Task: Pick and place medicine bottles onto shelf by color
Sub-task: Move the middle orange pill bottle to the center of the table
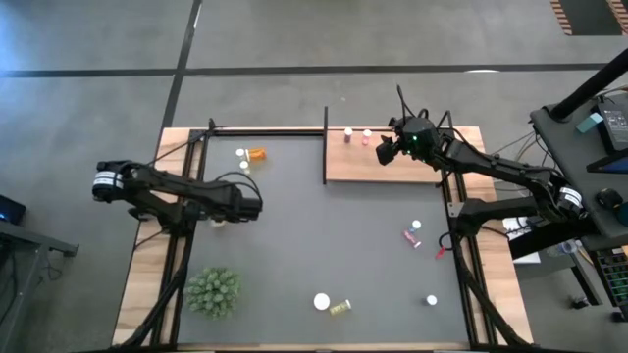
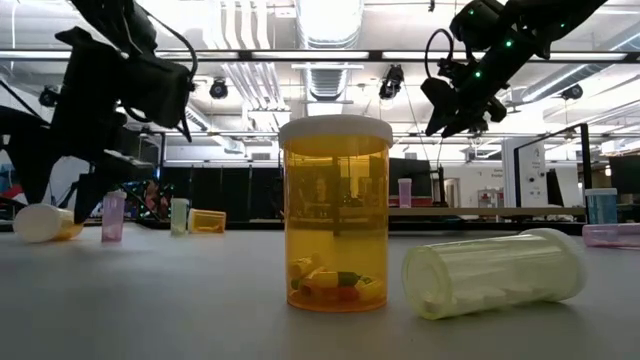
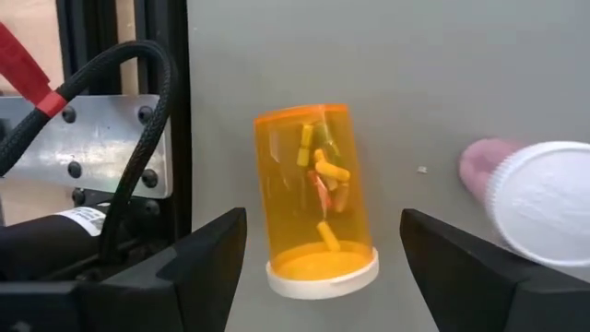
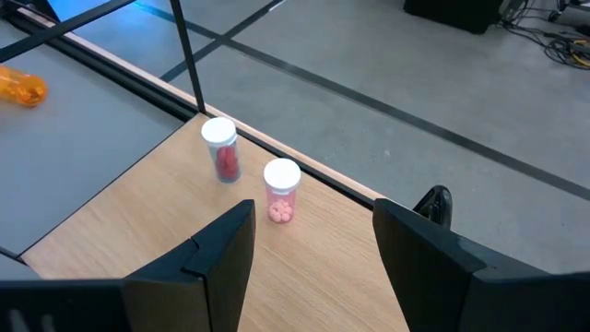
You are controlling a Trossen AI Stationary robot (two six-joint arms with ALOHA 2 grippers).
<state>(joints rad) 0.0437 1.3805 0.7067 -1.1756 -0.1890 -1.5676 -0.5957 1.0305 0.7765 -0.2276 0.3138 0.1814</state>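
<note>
Left claw (image 3: 323, 254): open, empty, above the desk's (image 1: 324, 245) 9 o'clock side. An orange bottle (image 3: 318, 198) lies on its side between the fingers, cap toward the claw, untouched.

Right claw (image 4: 313, 244): open, empty, above the shelf (image 4: 138, 221) at 1 o'clock. A pink bottle and a blue-grey one stand upright on the shelf just ahead of it.
</note>
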